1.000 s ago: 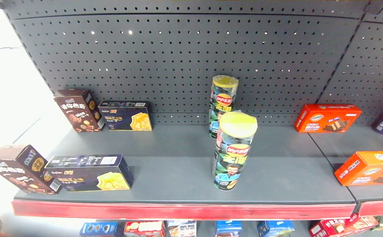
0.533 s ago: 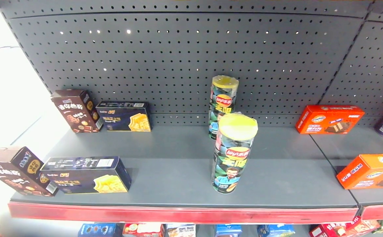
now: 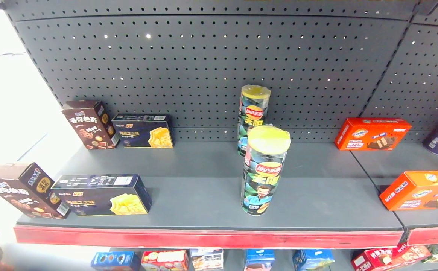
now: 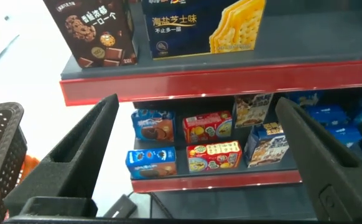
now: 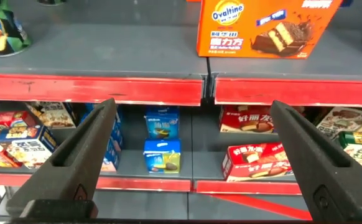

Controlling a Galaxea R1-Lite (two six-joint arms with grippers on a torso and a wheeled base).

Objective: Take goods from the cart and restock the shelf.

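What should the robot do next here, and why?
Probably swing the left gripper toward the mesh basket on its left to fetch another item. Both it and the right gripper are open and hold nothing. The shelf has bare room between the blue box and the front can. What the basket holds can't be seen.

Brown cookie box (image 4: 94,31): beyond one jaw tip of the left gripper (image 4: 196,101); its upper part is cut by the frame edge.
Navy cracker box (image 4: 199,25): beyond the gap between those jaws; top cut off.
Basket (image 4: 0,155): outside that same jaw; cut by the edge.
Orange box (image 5: 262,28): beyond the jaw gap of the right gripper (image 5: 192,104); top cut off.
Chip can (image 5: 0,31): outside one of those jaws; cut down to its base.
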